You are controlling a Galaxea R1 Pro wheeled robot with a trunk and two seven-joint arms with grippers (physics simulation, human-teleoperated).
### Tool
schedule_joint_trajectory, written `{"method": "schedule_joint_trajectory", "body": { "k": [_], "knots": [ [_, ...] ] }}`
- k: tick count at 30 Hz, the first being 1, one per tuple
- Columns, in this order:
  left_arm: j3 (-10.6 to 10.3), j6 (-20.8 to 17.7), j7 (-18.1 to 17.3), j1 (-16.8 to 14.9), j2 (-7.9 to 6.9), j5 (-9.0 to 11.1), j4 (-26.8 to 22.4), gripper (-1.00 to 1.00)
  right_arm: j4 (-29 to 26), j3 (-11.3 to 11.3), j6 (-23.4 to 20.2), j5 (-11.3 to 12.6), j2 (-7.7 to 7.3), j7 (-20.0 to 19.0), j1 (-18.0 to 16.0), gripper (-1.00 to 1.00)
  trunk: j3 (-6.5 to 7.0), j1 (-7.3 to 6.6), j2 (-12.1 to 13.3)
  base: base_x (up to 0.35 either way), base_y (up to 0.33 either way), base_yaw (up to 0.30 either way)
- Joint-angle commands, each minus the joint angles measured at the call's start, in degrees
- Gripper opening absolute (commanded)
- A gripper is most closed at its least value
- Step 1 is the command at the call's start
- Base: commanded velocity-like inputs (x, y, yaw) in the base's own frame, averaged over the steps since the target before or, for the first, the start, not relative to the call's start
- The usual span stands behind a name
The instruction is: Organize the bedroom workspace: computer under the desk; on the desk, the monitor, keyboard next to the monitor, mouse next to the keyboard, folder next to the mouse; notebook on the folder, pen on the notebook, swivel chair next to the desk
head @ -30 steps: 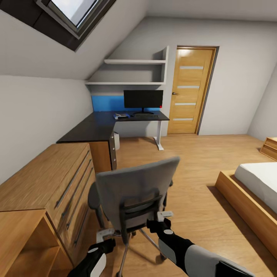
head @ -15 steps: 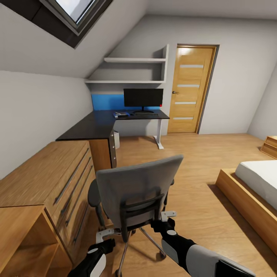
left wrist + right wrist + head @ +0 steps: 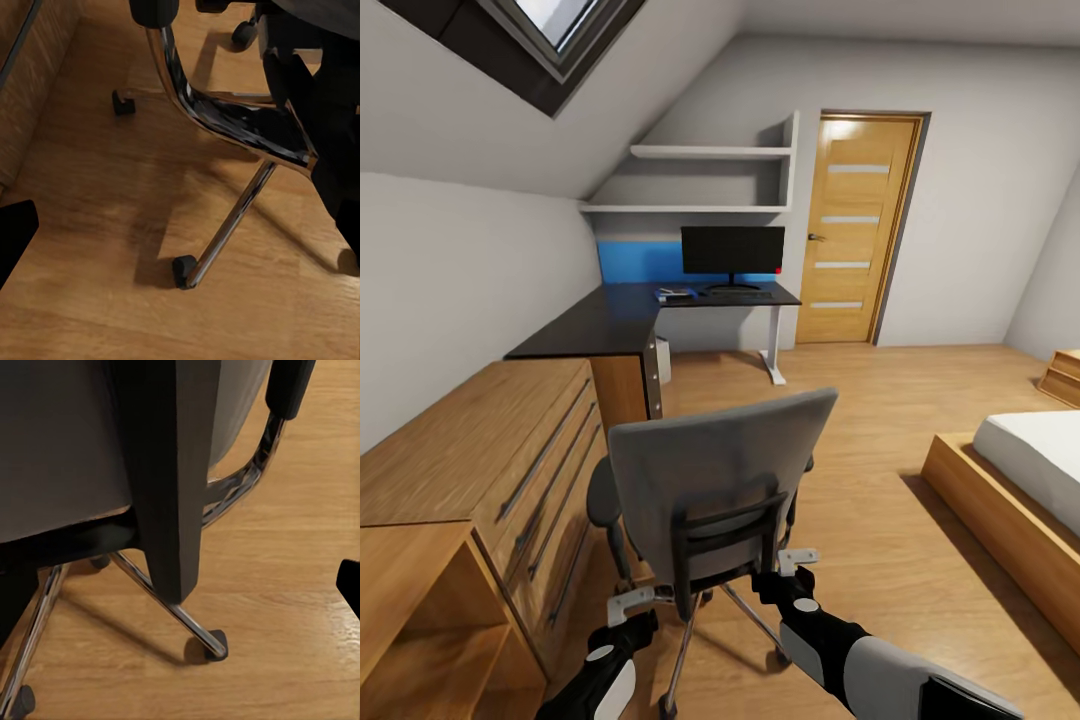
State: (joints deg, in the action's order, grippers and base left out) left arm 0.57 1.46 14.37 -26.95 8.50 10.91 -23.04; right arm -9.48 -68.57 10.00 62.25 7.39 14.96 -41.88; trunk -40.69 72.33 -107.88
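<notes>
Tools: left tool point(image 3: 632, 602) and right tool point(image 3: 792, 560) sat just behind the chair point(image 3: 710, 480); grip state unclear.
Bench: bench point(image 3: 610, 325) far ahead, carrying monitor point(image 3: 732, 251).
Room: open floor point(image 3: 860, 420) between chair and bed point(image 3: 1020, 480).

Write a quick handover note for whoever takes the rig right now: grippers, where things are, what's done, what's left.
Left gripper and right gripper: low behind the swivel chair; open or shut is unclear.
Chair: mid-floor beside the drawer chest, well short of the desk.
Done: monitor on the desk, keyboard before it, blue folder beside that.
Left: roll the chair to the desk. Mouse, notebook, pen too small to confirm.
</notes>
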Motion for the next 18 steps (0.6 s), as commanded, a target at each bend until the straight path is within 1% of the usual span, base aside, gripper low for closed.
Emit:
{"method": "schedule_joint_trajectory", "body": {
  "k": [1,18],
  "knots": [
    [0.0,0.2,0.1,0.0,0.02,0.4,0.0,1.0,-0.1,-0.5,0.2,0.5,0.0,0.2,0.0,1.0,-0.24,0.22,-0.4,0.0,0.0,0.0],
    [0.0,0.3,0.3,0.0,0.02,0.4,0.0,1.0,0.0,-0.5,0.3,0.4,-0.01,0.2,0.0,1.0,-3.29,3.95,-7.3,0.0,0.0,0.0]
  ]
}}
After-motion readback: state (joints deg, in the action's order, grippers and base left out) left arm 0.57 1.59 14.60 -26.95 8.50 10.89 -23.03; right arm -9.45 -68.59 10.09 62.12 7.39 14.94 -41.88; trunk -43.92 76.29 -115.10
